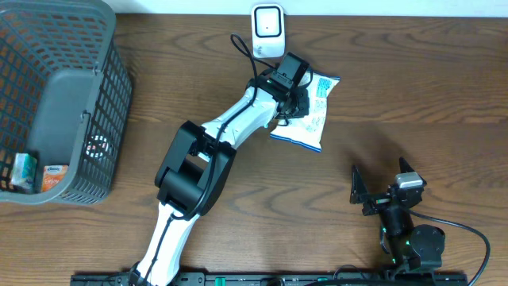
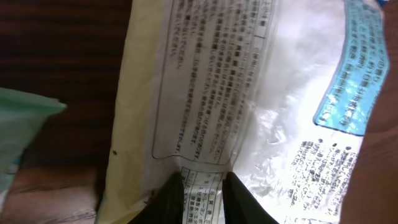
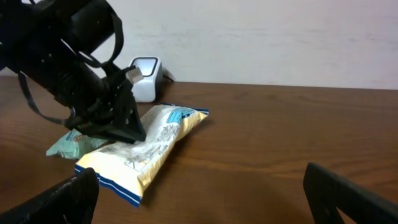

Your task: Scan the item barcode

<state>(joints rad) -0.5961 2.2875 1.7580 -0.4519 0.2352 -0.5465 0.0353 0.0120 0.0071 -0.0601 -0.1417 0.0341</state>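
Grasp made, scan not yet done | left end effector pinched narrow on snack bag, which lay at 5 o'clock of scanner, 12 o'clock on worktop | right end effector stood wide, empty, at 5 o'clock

A grey mesh basket stands at the far left of the brown wooden table, with a green packet and an orange-and-white packet side by side in its near left corner, and a pale wall rises behind the table.
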